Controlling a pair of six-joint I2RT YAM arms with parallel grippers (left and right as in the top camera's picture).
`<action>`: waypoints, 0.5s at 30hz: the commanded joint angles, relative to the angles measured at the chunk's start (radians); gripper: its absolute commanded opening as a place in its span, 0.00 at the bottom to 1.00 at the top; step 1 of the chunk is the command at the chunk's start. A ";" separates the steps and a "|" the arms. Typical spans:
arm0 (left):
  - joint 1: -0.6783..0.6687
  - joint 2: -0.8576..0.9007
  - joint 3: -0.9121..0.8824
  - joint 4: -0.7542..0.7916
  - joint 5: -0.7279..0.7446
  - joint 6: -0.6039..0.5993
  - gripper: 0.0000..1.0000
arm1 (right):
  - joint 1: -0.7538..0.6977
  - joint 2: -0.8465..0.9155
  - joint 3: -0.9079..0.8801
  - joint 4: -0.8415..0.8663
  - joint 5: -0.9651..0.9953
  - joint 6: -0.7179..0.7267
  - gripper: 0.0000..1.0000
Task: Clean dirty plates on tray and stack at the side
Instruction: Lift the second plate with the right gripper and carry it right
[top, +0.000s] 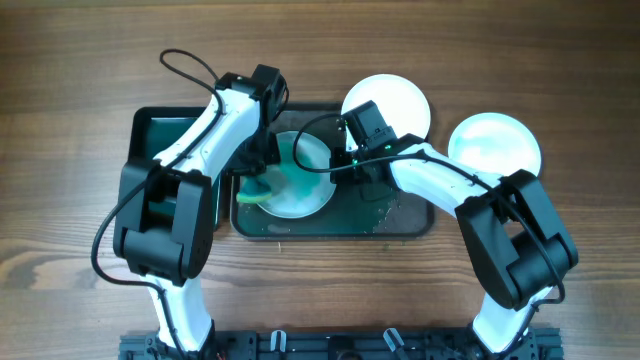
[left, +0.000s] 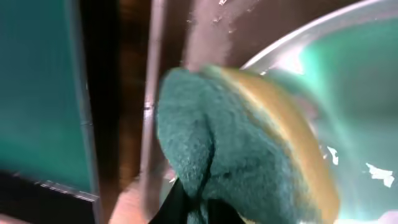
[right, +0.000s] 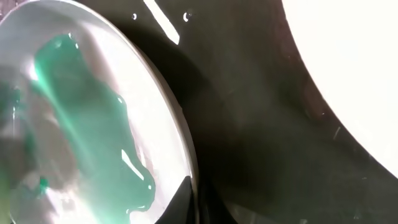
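Two clean plates (top: 495, 145) lie aside; one smeared plate (top: 300, 188) is left, rim pinched in the right claw (top: 350, 165), left claw (top: 262, 178) clamping the sponge (left: 236, 155).

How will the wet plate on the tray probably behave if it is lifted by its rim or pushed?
Probably slippery: green liquid is smeared across the plate, so a rim grip may slide. It looks rigid and glossy, likely breakable if dropped. Being shallow, it should slide on the tray rather than tip when the sponge pushes it.
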 joint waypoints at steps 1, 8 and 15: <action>0.026 -0.038 0.107 -0.113 -0.079 -0.028 0.04 | -0.004 0.016 0.017 -0.010 0.006 -0.003 0.04; 0.171 -0.145 0.197 -0.174 0.085 0.083 0.04 | 0.025 -0.126 0.021 -0.105 0.151 -0.042 0.04; 0.306 -0.146 0.196 -0.075 0.243 0.174 0.04 | 0.215 -0.269 0.105 -0.275 0.702 -0.101 0.04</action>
